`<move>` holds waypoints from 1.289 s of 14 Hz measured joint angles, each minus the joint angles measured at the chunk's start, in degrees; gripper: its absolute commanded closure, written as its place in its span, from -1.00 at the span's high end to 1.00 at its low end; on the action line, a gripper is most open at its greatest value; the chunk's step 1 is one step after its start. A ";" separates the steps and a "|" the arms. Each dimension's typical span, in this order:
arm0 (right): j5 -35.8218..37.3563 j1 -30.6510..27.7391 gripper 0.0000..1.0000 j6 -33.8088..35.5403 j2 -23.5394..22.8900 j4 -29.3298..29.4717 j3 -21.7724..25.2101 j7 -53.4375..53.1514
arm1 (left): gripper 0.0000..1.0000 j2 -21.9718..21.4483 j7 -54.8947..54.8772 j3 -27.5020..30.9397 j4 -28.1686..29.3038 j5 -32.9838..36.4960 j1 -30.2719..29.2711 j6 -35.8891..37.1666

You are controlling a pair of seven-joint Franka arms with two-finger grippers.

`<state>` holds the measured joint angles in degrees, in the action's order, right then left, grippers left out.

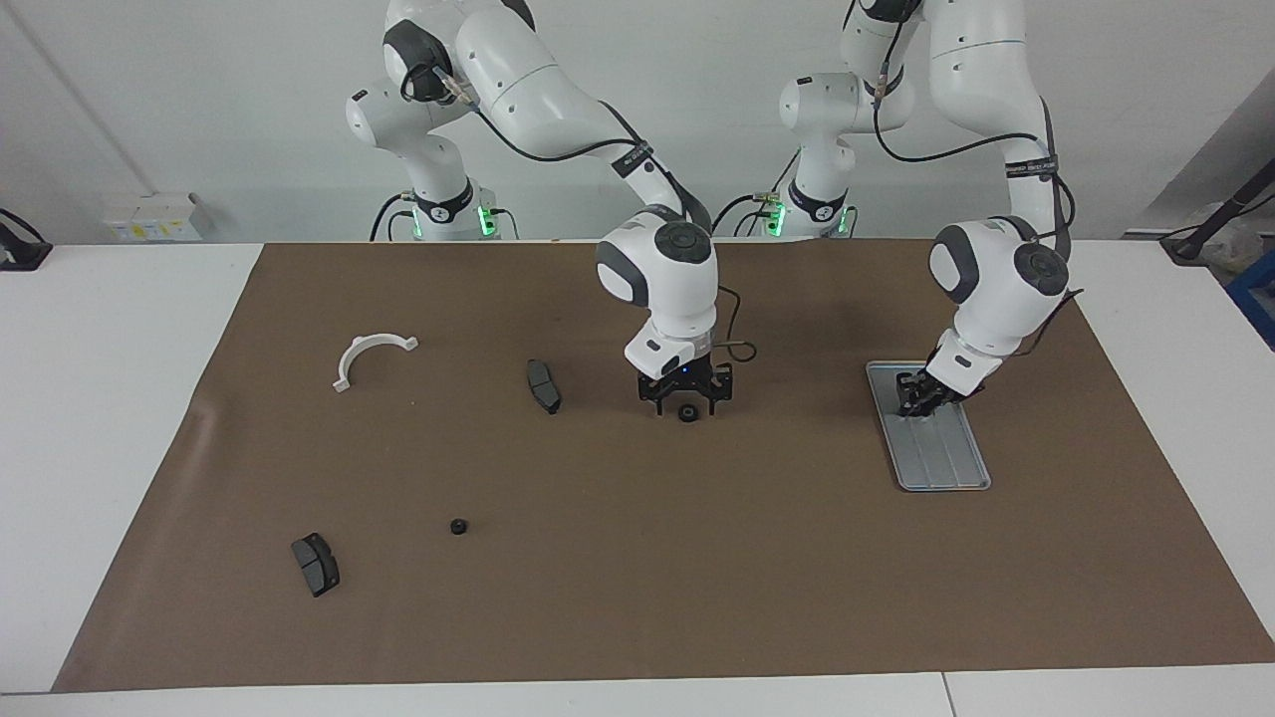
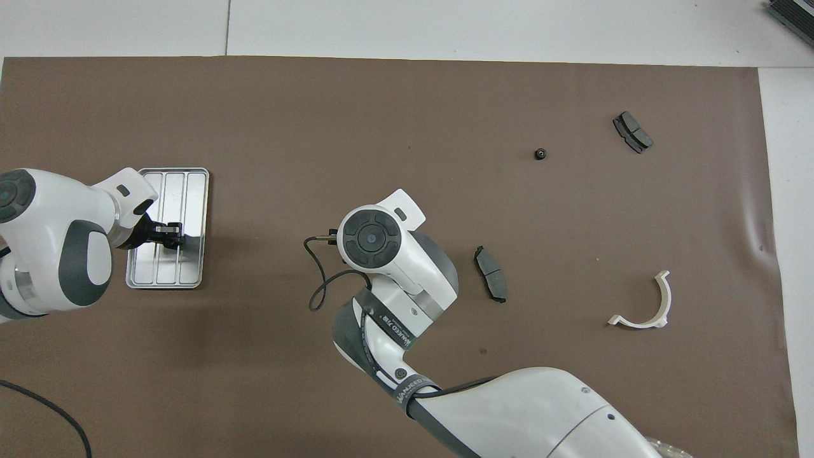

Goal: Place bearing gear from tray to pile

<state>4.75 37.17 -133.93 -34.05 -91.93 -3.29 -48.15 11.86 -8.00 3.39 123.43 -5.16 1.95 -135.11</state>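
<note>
The silver ridged tray [image 1: 941,453] lies toward the left arm's end of the mat; it also shows in the overhead view [image 2: 191,184]. My left gripper [image 1: 918,394] is down on the tray's end nearer the robots [image 2: 169,233]. My right gripper [image 1: 685,402] is low over the middle of the mat, open, its fingers on either side of a small black bearing gear [image 1: 687,411]. The right wrist hides that gear in the overhead view. The pile's parts are scattered: a white half-ring bracket [image 1: 371,357] [image 2: 645,305], a dark pad [image 1: 544,385] [image 2: 491,273], another pad [image 1: 316,564] [image 2: 632,131].
A second small black gear [image 1: 458,526] [image 2: 540,153] lies on the brown mat [image 1: 637,597] between the two pads. A loose cable [image 2: 318,280] hangs by the right wrist. White table surrounds the mat.
</note>
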 measured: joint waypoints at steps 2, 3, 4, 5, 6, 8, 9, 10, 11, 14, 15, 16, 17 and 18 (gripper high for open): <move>0.00 0.20 0.43 0.01 -0.09 -0.48 0.00 -0.01 | -0.73 -0.04 0.00 -0.21 -0.67 0.00 0.01 0.08; 0.00 0.31 0.39 0.01 -0.12 -0.61 -0.01 -0.11 | -0.73 -0.04 0.00 -0.34 -1.69 0.00 0.02 0.44; 0.00 0.38 0.36 0.01 -0.13 -0.69 0.00 -0.23 | -0.73 -0.04 0.10 -0.46 -3.08 0.00 0.05 1.30; 0.00 0.46 0.31 0.01 -0.13 -0.76 0.00 -0.38 | -0.73 -0.03 0.55 -0.63 -4.71 0.00 0.15 2.28; 0.00 0.51 0.23 0.01 -0.13 -0.90 0.00 -0.62 | -0.73 -0.03 1.64 -0.75 -6.29 0.00 0.49 3.17; 0.00 0.58 -0.05 0.00 -0.13 -1.09 0.00 -0.77 | -0.73 0.04 5.26 -0.96 -8.72 0.00 2.15 4.50; 0.00 0.58 -0.23 0.01 -0.09 -1.08 0.07 -0.77 | -0.73 0.12 7.96 -1.05 -9.41 0.00 3.56 4.68; 0.01 0.58 -0.35 0.01 -0.02 -1.08 0.17 -0.77 | -0.73 0.24 10.94 -1.14 -9.75 0.00 5.20 4.69; 0.01 0.58 -0.38 0.00 0.05 -1.06 0.23 -0.77 | -0.73 0.42 14.14 -1.22 -9.93 0.00 7.04 4.68; 0.02 0.58 -0.52 -0.42 0.08 -0.94 0.26 -0.78 | -0.73 0.83 22.03 -1.38 -10.53 0.00 11.79 4.64; 0.05 0.54 -0.62 -0.75 0.08 -0.94 0.33 -0.78 | -0.73 0.87 24.47 -1.42 -10.82 0.00 13.28 4.62; 0.07 0.47 -0.71 -0.86 0.08 -0.94 0.44 -0.78 | -0.73 0.87 27.36 -1.44 -11.10 -0.01 15.05 4.49; 0.22 0.47 -0.85 -0.87 0.08 -0.93 0.69 -0.78 | -0.73 0.91 30.97 -1.47 -11.49 -0.01 17.38 4.30; 0.49 0.43 -0.93 -0.94 0.08 -0.89 0.92 -0.78 | -0.74 1.05 34.10 -1.50 -11.96 -0.01 19.67 4.20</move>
<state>5.24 37.60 -134.87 -33.97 -92.82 -2.37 -48.92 12.90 26.10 1.89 111.47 -5.16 21.62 -130.91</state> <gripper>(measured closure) 0.652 0.652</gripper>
